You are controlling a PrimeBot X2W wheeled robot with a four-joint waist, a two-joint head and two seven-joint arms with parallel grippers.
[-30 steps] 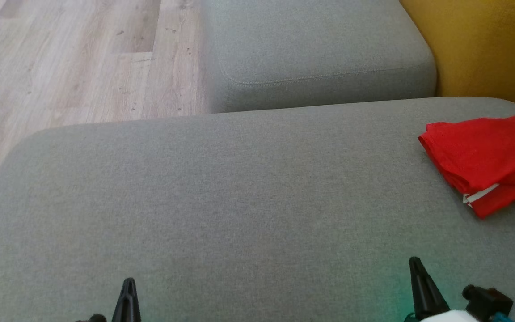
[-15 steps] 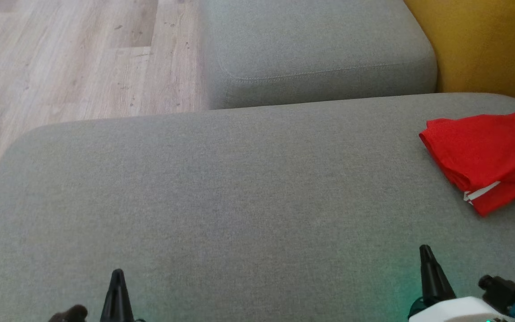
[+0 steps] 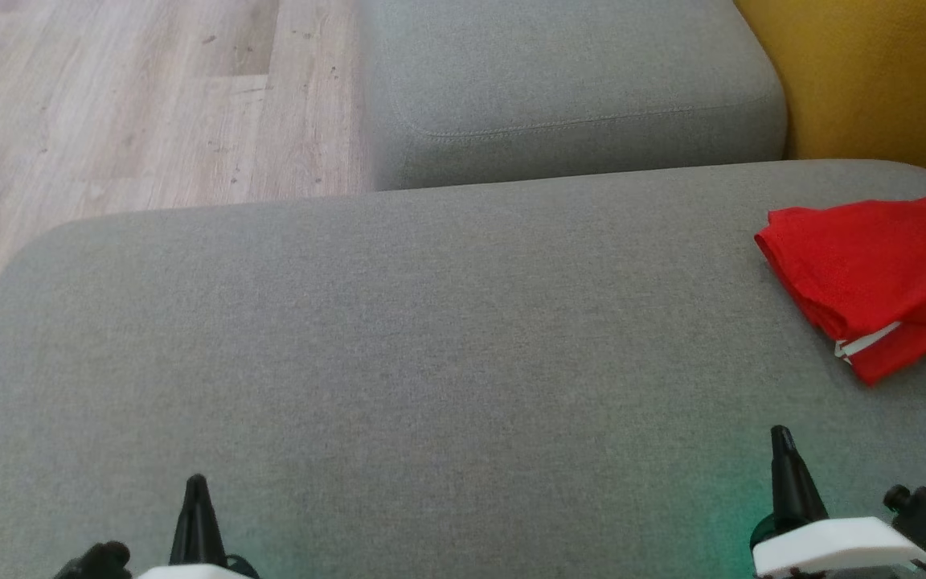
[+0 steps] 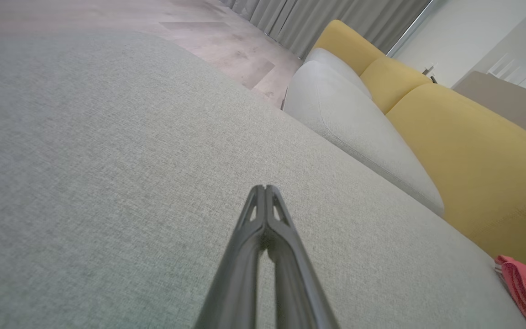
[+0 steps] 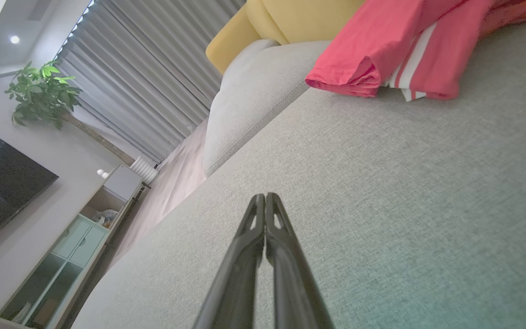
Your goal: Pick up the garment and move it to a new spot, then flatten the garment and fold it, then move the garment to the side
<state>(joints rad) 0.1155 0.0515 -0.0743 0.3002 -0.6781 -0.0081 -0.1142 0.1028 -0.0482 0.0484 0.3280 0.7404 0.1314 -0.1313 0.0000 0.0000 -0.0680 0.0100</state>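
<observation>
Both hands empty. left gripper [image 3: 196,481] and right gripper [image 3: 781,435] each have their fingers pressed together tip to tip, nothing between them, hovering low over the bare grey seat cushion [image 3: 431,338]. The red garment [image 3: 873,281] lies at the far right of that cushion, close to its rounded corner and the yellow backrest [image 3: 873,80]. It looks folded into layers already, with a white stripe [image 3: 869,342] peeking out at the near edge, so my read is last step done or nearly so. Risks: the head view cuts off its right side, so I can't confirm the whole bundle is on the cushion; a nudge that way could push it off the corner or against the backrest. If a regrasp is needed, going in with the jaws closed would just plough the fabric and wreck the fold, so they must open first. Pinching only the top layer would peel the stack apart, and the loose flap by the stripe looks like the likely snag point. Relative position: the garment is ahead of the right gripper and slightly out to its right, near but not touching, with a strip of bare cushion between. It is well apart from the left gripper, across most of the seat.
</observation>
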